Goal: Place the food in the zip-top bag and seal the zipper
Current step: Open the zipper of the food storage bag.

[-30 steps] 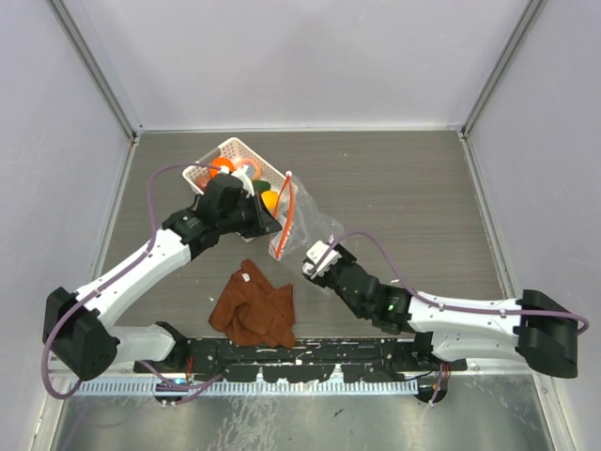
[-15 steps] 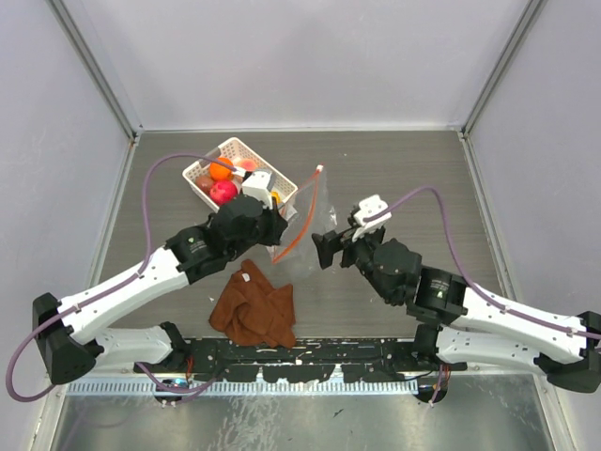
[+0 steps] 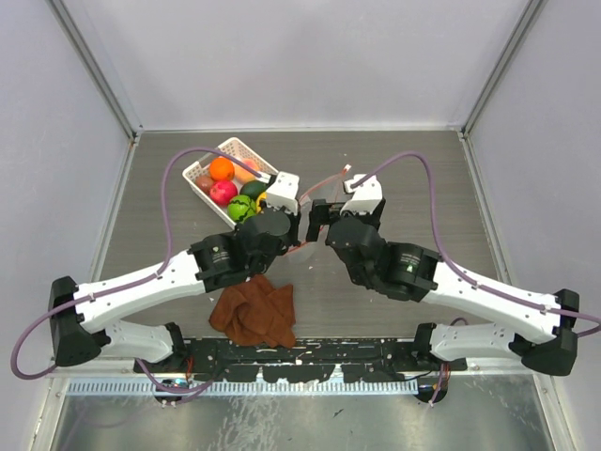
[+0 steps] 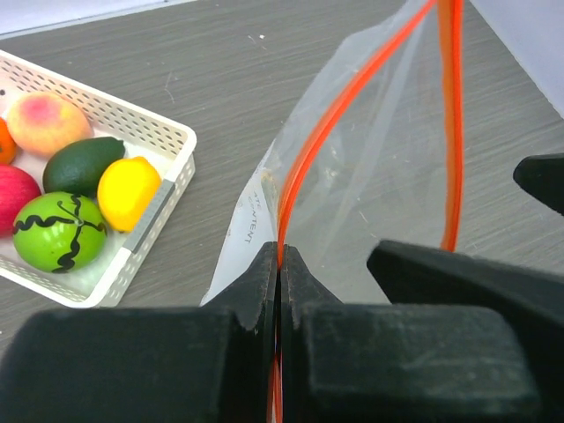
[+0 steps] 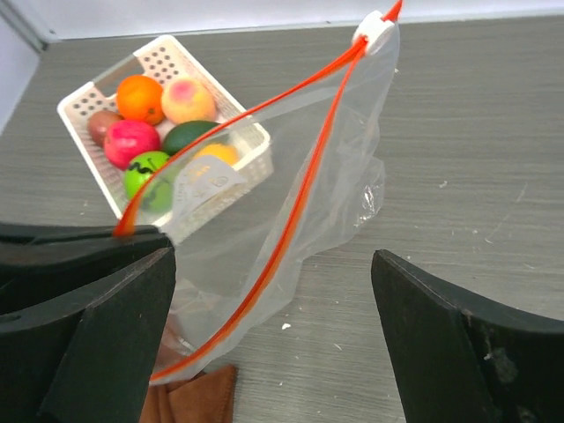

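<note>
I am watching the left hand [image 4: 279, 261] pinching the zipper [image 4: 322, 141] of the zip-top bag [image 5: 335, 176], its fingers pressed tight together on the orange-red strip. The right hand [image 5: 271, 264] is hanging spread wide, fingers well apart, with the bag's gaping mouth showing ahead between them. A white slider [image 5: 374, 30] is sitting at the far end of the strip. The food [image 4: 123, 189] is all lying in the white basket [image 4: 145, 119] on the tabletop [image 3: 488, 207], just beside the bag. A brown cloth [image 3: 254, 315] is lying near the arms' bases.
</note>
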Motion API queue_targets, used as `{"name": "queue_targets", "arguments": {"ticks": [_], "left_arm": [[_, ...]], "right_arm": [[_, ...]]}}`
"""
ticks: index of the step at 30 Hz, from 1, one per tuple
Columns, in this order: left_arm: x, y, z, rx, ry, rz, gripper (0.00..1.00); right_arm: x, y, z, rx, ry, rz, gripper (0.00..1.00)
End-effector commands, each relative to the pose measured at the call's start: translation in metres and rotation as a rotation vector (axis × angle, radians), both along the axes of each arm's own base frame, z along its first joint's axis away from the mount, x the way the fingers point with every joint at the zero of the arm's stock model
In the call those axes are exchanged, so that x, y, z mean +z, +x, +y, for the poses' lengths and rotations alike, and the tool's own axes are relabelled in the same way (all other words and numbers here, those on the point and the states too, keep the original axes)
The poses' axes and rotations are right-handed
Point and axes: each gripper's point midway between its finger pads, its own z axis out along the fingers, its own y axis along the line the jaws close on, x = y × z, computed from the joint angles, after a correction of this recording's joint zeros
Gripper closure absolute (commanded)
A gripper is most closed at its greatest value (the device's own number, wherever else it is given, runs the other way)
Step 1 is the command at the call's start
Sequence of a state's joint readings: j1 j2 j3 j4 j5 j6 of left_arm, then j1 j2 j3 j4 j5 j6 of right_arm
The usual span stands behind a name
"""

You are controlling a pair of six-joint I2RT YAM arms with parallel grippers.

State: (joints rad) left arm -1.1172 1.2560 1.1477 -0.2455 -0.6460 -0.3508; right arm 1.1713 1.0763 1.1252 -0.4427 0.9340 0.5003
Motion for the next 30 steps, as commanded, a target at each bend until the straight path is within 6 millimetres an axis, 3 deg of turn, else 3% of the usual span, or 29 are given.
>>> {"name": "queue_targets", "arguments": {"ticks": [1,5,7,13,15,18,22,25,30], "left_arm": [[0.043,0.014,0.004,0.128,-0.141,-0.092,1.0],[0.04,0.016,0.006,0.174,-0.193,-0.083,1.0],[0.029,0.021,-0.001,0.191,-0.188,-0.07,1.0],[0.019,0.028,-0.01,0.239,-0.202,-0.048,1.0],[0.015,0.03,-0.014,0.246,-0.211,-0.039,1.0],[0.012,0.031,-0.017,0.252,-0.216,-0.033,1.0],[0.008,0.034,-0.01,0.289,-0.199,-0.037,1.0],[-0.001,0.037,-0.004,0.309,-0.183,-0.016,1.0],[-0.024,0.045,0.008,0.329,-0.186,0.075,1.0]], "right_arm": [[-0.001,0.017,-0.014,-0.123,0.084,0.022,0.06],[-0.021,0.026,-0.013,-0.14,0.099,0.069,0.11],[-0.029,0.027,-0.01,-0.139,0.107,0.085,0.15],[-0.043,0.034,0.001,-0.127,0.119,0.116,0.24],[-0.048,0.036,0.004,-0.125,0.111,0.126,0.3],[-0.06,0.038,0.002,-0.132,0.074,0.153,0.47],[-0.075,0.037,-0.015,-0.158,0.028,0.185,0.79],[-0.076,0.036,-0.034,-0.168,-0.004,0.182,0.96],[-0.065,0.033,-0.068,-0.191,-0.06,0.158,1.0]]}}
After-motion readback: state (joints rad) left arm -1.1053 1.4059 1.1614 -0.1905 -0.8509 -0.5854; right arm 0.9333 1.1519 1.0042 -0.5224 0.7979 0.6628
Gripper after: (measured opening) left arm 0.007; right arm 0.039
